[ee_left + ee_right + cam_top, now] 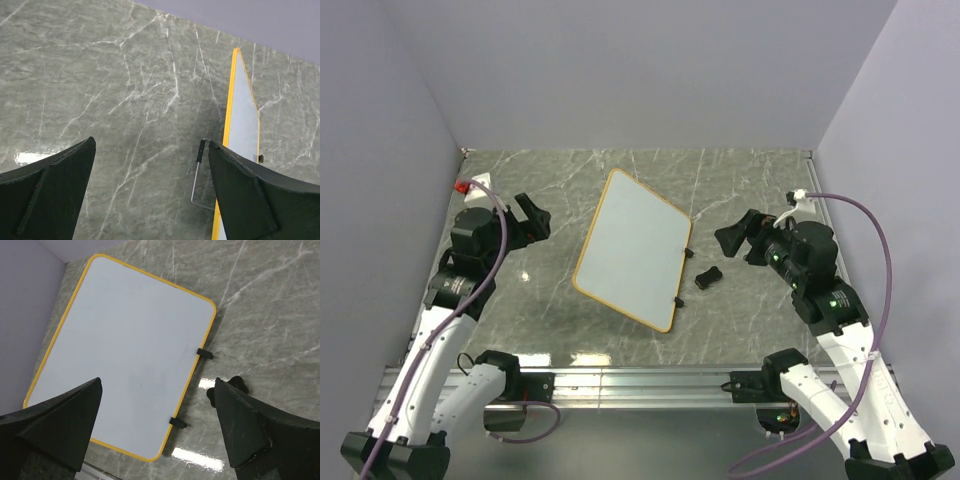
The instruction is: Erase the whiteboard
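Observation:
The whiteboard [635, 250], white with a thin orange-yellow frame, sits tilted in the middle of the marble table, and its surface looks blank. Two black clips [204, 353] sit on its right edge. A small black eraser [708, 277] lies just right of the board; in the right wrist view the eraser [239, 385] peeks out behind my finger. My left gripper [532, 215] hangs open to the left of the board, above bare table [151, 142]. My right gripper [735, 238] is open to the right of the board and looks down over it [158, 381]. Neither holds anything.
A thin wire stand [196, 185] sticks out from under the board's left edge. The red-and-white piece near the back left corner is part of my left arm. Grey walls close in the table on three sides. A metal rail [640, 380] runs along the near edge.

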